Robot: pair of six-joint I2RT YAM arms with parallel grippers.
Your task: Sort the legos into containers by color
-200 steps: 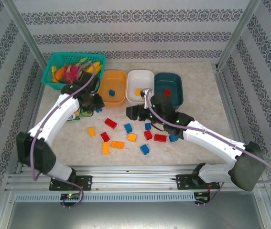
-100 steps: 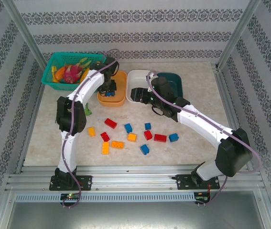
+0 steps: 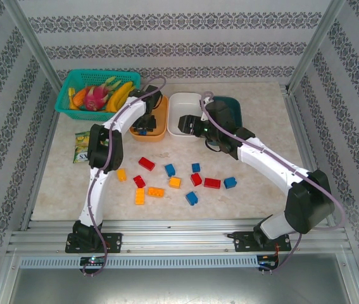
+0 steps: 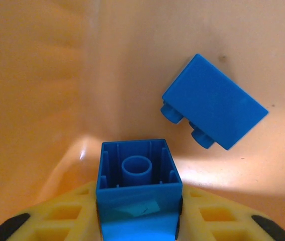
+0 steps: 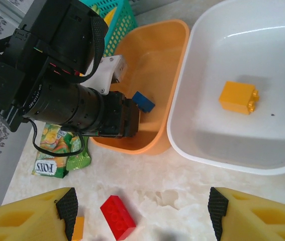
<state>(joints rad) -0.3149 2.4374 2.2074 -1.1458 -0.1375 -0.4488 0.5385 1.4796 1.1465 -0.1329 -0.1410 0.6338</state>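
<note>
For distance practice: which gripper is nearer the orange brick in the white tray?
Right: right gripper hovers before the orange brick; left gripper grips a blue brick in the adjacent orange tray.

Left arm (image 3: 98,187): I have it stretched up and over into the orange tray (image 3: 162,120). The left gripper (image 3: 142,126) sits low inside, with a blue lego (image 3: 142,132) at its tip.
Right arm (image 3: 274,168): the right gripper (image 3: 182,124) hangs over the near part of the white tray (image 3: 188,102).
Teal tray (image 3: 233,120): just right of the white one, partly behind my right arm.
Loose legos (image 3: 175,182): I count about a dozen in red, blue, orange and yellow, scattered on the table (image 3: 261,114) in front of the trays.
Far left: basket (image 3: 65,92) of fruit, with a snack packet (image 3: 81,147) nearer me.
</note>
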